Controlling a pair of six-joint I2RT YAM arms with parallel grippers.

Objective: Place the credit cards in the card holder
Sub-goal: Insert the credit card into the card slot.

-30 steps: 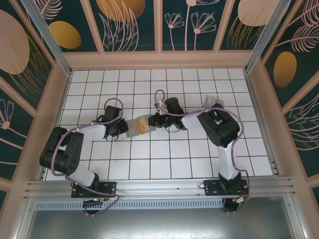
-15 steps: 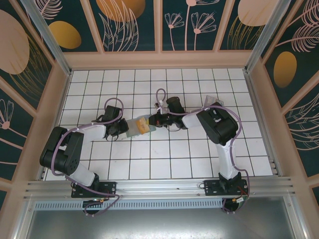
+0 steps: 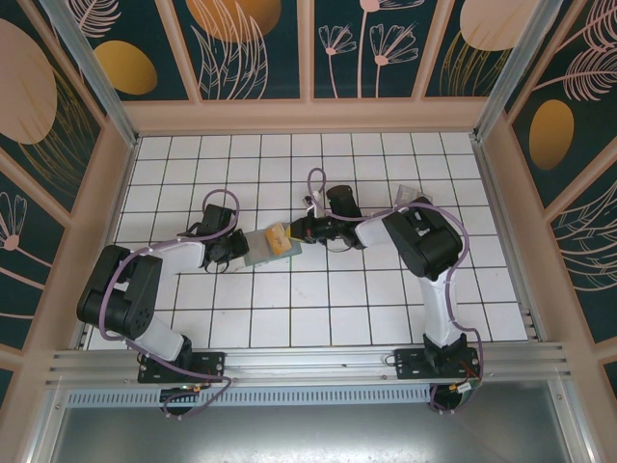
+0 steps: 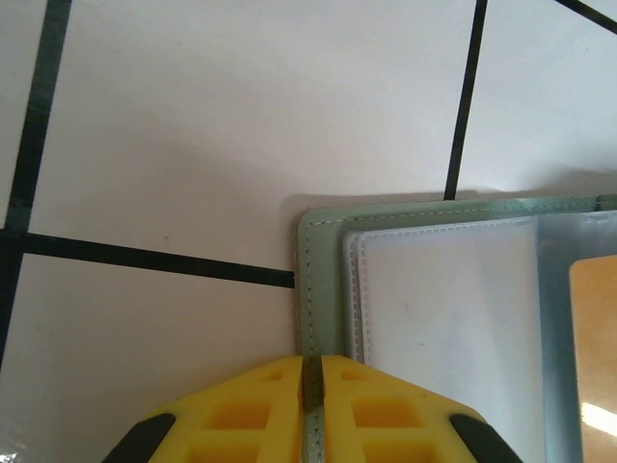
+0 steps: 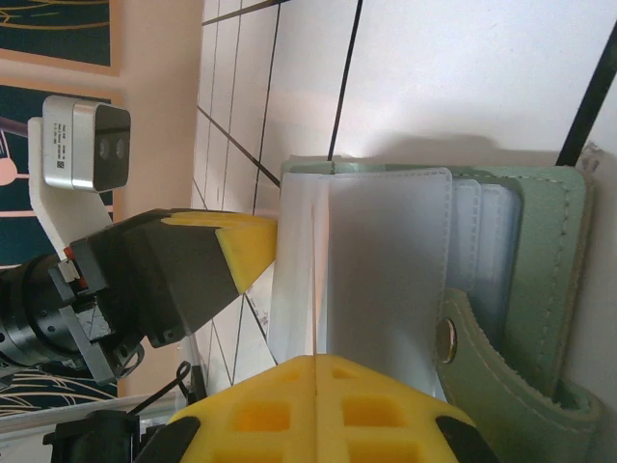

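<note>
On the tiled table (image 3: 386, 318), the left tool (image 4: 311, 371) pinches the edge of the open green card holder (image 3: 256, 249) while the right tool (image 5: 316, 371), pressed together on what seems the tan-orange credit card (image 3: 278, 239), looks mid-insertion, and next the card likely needs sliding deeper into a clear sleeve (image 5: 386, 251).
</note>
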